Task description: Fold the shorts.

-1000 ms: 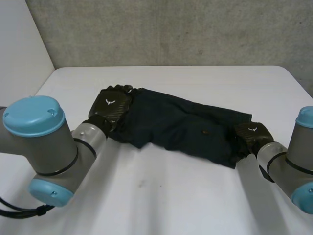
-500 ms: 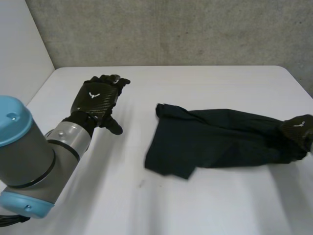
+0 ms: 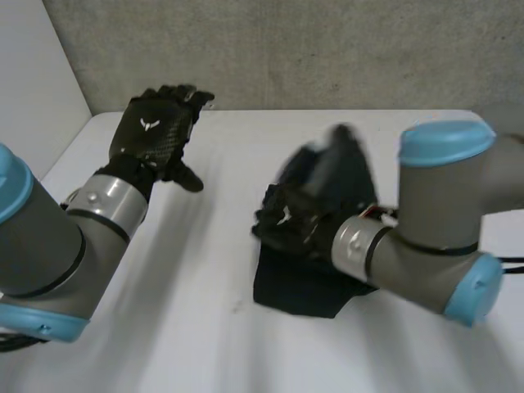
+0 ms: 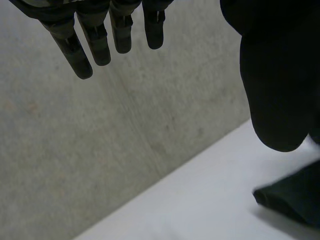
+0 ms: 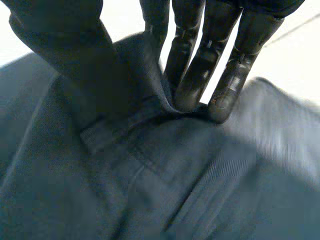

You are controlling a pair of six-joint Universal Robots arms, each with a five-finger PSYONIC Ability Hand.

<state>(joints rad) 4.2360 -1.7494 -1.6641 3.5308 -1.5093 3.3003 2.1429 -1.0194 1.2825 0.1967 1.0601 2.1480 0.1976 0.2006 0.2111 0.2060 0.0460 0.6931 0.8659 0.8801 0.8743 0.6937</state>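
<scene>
The dark navy shorts (image 3: pixel 296 288) lie bunched in the middle of the white table (image 3: pixel 188 327), with one part lifted and doubled over toward the left. My right hand (image 3: pixel 286 223) is on top of that doubled part. In the right wrist view its fingers (image 5: pixel 200 65) and thumb pinch a raised fold and hem of the shorts (image 5: pixel 150 190). My left hand (image 3: pixel 155 131) hovers at the far left of the table, apart from the cloth. Its fingers (image 4: pixel 100 40) are straight and spread and hold nothing, and a corner of the shorts (image 4: pixel 295 200) lies beyond its thumb.
A grey concrete wall (image 3: pixel 327 49) runs along the table's far edge. A light panel (image 3: pixel 33 74) stands at the left. My right arm's elbow (image 3: pixel 446 213) hangs over the table to the right of the shorts. Bare table lies in front and to the left.
My right hand swept from the far right to the middle, carrying the shorts' right end over the left part. My left hand rose at the far left.
</scene>
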